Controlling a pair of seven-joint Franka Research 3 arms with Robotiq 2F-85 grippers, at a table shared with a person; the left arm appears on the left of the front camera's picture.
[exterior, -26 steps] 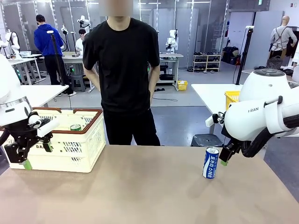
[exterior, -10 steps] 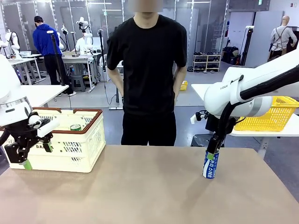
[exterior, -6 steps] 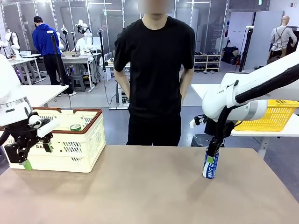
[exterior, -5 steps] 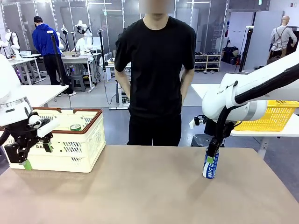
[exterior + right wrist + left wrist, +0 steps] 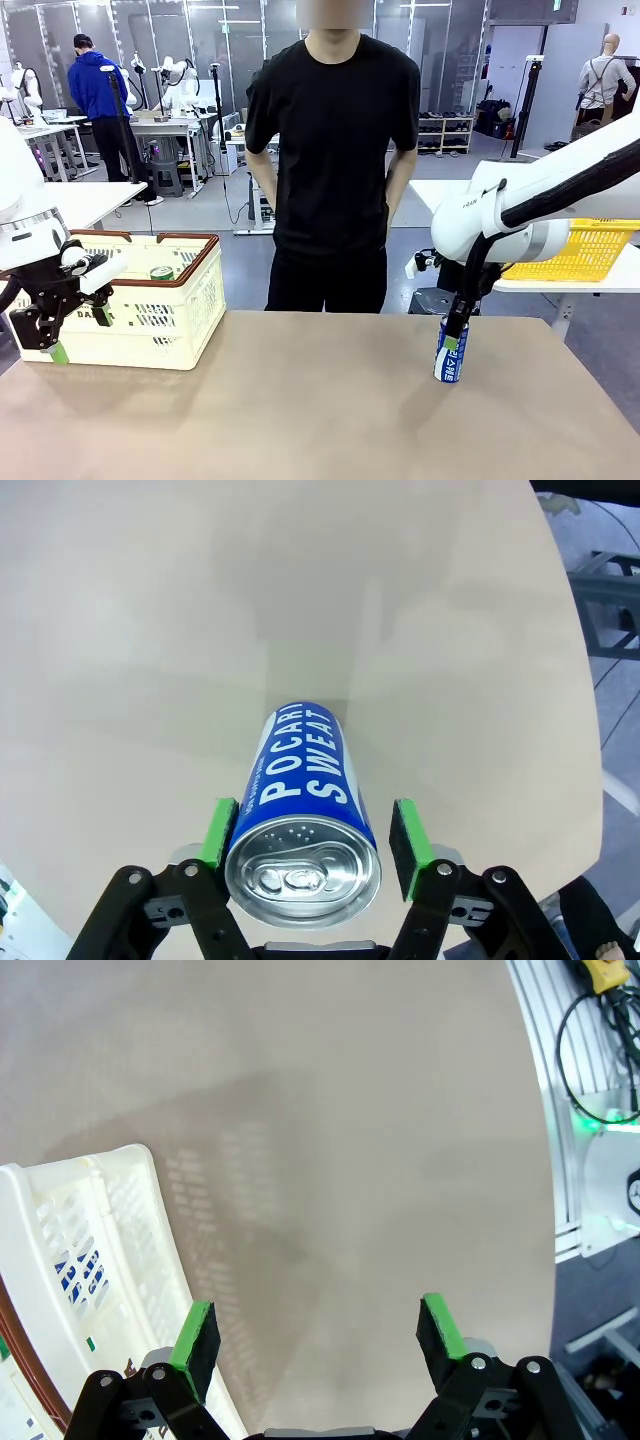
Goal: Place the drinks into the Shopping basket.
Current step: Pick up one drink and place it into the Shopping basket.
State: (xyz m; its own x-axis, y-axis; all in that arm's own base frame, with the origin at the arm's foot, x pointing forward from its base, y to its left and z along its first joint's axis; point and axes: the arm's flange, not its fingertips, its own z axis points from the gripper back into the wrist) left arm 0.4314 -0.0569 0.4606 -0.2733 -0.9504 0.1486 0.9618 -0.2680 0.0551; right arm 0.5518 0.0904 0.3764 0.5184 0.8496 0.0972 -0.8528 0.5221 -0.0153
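Note:
A blue and white can point(image 5: 451, 358) stands upright on the table's right side; in the right wrist view the can point(image 5: 302, 820) shows white lettering and its silver top. My right gripper point(image 5: 455, 335) comes down over its top, one green pad point(image 5: 218, 832) against the rim and the other pad point(image 5: 406, 836) a narrow gap away. The cream Shopping basket point(image 5: 185, 310) stands at the left with a green can point(image 5: 162, 272) inside. My left gripper point(image 5: 80, 333) hangs open in front of the basket, holding nothing; the left gripper point(image 5: 318, 1335) sits beside the basket wall point(image 5: 90, 1250).
A person in black stands at the far edge point(image 5: 335, 160), hands behind the back. A yellow mesh basket point(image 5: 575, 250) sits on a side table at the right. Bare tabletop point(image 5: 320, 400) stretches between the basket and the can.
My right arm has moved left and down, bringing its gripper from beside the can to the can's top. The person has shifted a little. The left arm has not moved.

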